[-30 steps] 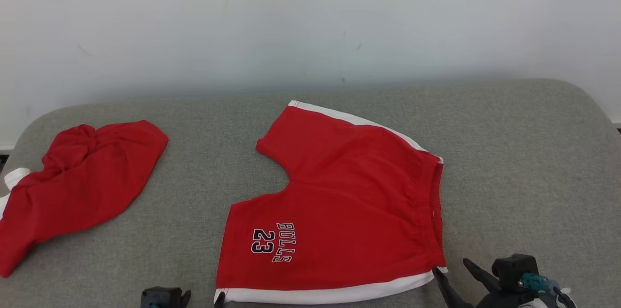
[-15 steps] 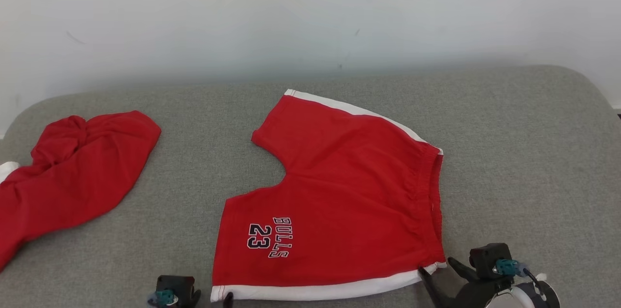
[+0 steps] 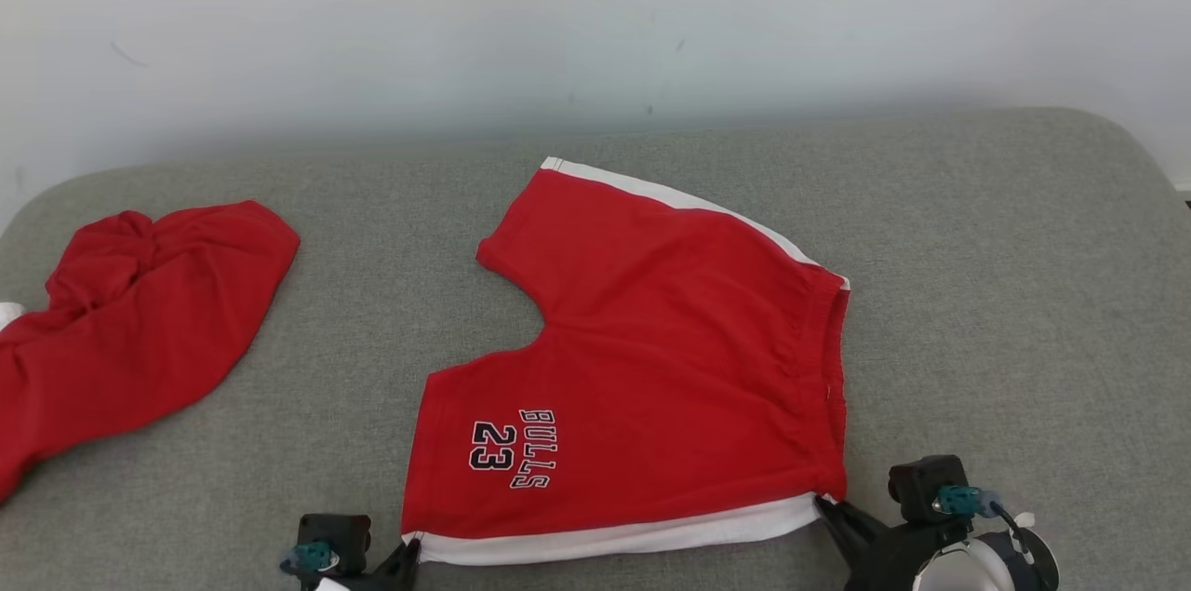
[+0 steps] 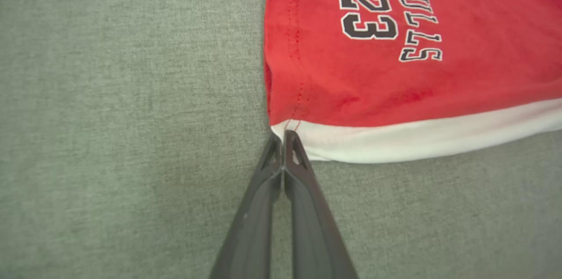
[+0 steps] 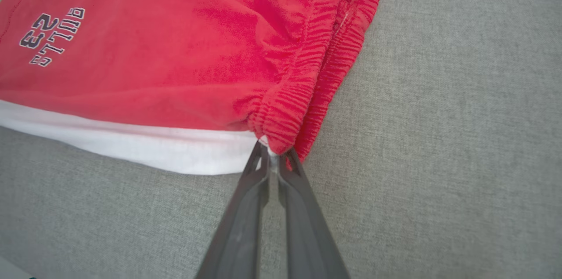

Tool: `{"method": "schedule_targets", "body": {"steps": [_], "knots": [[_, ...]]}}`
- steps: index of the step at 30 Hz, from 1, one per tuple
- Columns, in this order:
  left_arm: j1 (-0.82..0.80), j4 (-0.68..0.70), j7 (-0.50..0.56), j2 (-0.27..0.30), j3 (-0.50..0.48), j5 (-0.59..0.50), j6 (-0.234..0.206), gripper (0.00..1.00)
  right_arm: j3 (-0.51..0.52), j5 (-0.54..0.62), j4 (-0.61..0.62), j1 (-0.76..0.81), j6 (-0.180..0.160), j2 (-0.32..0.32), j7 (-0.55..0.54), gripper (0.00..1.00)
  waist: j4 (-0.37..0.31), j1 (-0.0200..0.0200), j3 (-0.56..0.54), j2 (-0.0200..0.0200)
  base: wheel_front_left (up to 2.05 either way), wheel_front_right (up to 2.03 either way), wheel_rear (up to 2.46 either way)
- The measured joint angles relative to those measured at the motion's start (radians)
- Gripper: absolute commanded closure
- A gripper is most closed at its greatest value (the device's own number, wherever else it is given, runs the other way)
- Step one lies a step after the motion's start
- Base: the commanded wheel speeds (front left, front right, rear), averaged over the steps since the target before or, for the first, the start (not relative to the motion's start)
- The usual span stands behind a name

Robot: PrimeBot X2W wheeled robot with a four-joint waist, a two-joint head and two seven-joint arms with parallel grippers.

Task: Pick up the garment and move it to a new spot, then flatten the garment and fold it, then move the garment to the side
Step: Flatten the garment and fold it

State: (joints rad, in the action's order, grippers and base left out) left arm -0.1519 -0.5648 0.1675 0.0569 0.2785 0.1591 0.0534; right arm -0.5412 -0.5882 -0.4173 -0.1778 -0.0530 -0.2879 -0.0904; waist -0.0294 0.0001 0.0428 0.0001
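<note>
The shorts [image 3: 651,358] lie flat on the cushion [image 3: 1005,293], spanning the gap between the 2 claws. The left claw [image 4: 283,135] is pinched closed on the white hem corner at its tips. The right claw [image 5: 272,151] is clamped on the waistband corner. A red heap [image 3: 140,330] lies well left of the left claw.

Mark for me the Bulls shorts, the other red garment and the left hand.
Bulls shorts [image 3: 670,358]: head view, middle of the red front.
other red garment [image 3: 140,340]: head view, centre of the crumpled cloth.
left hand [image 4: 283,135]: left wrist view, between its shut fingertips at the white stripe's corner.
</note>
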Motion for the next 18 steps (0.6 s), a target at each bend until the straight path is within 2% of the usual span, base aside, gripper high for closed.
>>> {"method": "schedule_targets", "body": {"steps": [10, 18], "knots": [[-0.001, 0.077, -0.055, 0.019, 0.001, -0.015, -0.001, 1.00, 0.056, -0.038, 0.068, 0.013, 0.028, -0.032, 0.056, 1.00, 0.006, 0.0000, -0.030, 0.0000, 0.00, 0.00, 0.00], [-0.064, 0.175, -0.041, 0.085, 0.021, -0.038, 0.019, 1.00, 0.086, -0.081, 0.171, 0.036, 0.056, -0.062, 0.053, 1.00, -0.021, -0.0001, -0.042, 0.0000, 0.00, 0.00, 0.00]]}}
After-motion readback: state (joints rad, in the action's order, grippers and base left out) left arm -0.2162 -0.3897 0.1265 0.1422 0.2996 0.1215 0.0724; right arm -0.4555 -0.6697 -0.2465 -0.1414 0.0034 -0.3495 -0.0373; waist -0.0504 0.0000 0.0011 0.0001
